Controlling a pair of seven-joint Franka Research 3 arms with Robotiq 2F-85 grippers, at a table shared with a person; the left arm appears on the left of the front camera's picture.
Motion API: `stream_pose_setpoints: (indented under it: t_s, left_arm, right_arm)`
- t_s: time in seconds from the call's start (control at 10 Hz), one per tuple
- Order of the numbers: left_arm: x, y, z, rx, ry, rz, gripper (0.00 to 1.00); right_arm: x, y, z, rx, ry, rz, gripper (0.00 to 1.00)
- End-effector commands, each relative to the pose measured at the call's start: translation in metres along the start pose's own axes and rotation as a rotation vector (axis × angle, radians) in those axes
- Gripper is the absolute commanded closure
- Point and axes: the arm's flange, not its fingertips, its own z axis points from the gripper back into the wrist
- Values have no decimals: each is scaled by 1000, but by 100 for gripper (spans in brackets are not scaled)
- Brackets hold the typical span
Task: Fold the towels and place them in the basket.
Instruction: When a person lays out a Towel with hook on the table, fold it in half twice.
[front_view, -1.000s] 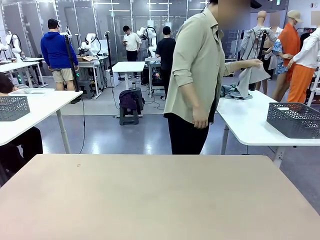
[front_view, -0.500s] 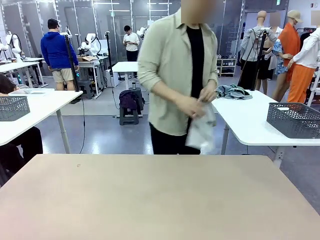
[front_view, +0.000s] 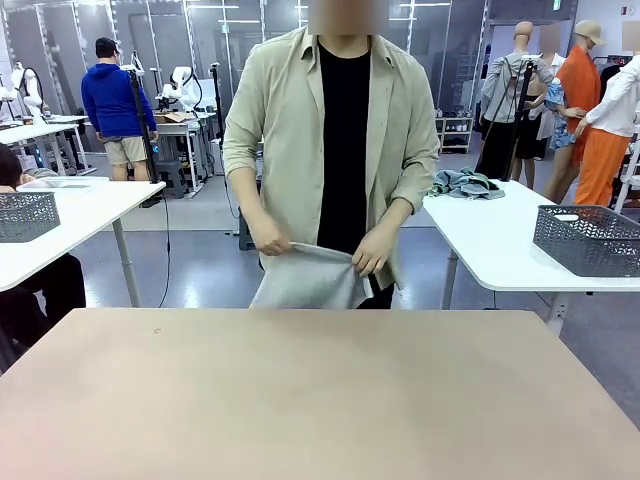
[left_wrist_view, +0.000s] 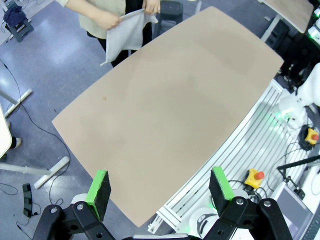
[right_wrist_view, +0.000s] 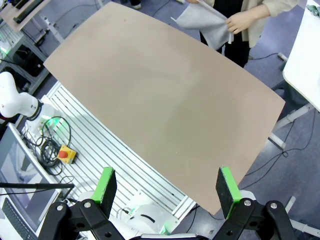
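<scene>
Towel (front_view: 308, 281), limp pale grey, perhaps terry, smooth tan table (front_view: 320, 400), left tool (left_wrist_view: 159, 172), right tool (right_wrist_view: 166, 171) both apart

One pale grey towel (front_view: 308, 280) hangs at the far edge of the single tan table (front_view: 320, 400), held by two hands, the person's right hand (front_view: 270, 240) and left hand (front_view: 372, 255). There are two end effectors, the left end effector (left_wrist_view: 159, 172) and the right end effector (right_wrist_view: 166, 172), each with two green-padded fingers. Beyond the far edge stand two grey mesh baskets, a left basket (front_view: 25, 215) on one white side table (front_view: 90, 210) and a right basket (front_view: 588, 238) on a second white side table (front_view: 500, 240), which also carries one heap of cloths (front_view: 462, 183).
</scene>
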Motion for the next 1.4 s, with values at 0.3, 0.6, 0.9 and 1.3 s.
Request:
stream_pose_setpoints:
  t_s: [0.3, 0.6, 0.9, 1.3]
  left_arm:
    - [0, -2, 0, -1, -3, -9, 0]
    - [0, -2, 0, -1, -3, -9, 0]
    - [0, -2, 0, -1, -3, -9, 0]
    - [0, -2, 0, -1, -3, -9, 0]
  right_arm:
    - [1, 0, -1, 7, 4, 12, 0]
    - [1, 0, -1, 7, 4, 12, 0]
    - [1, 0, -1, 7, 4, 12, 0]
    - [1, 0, -1, 7, 4, 12, 0]
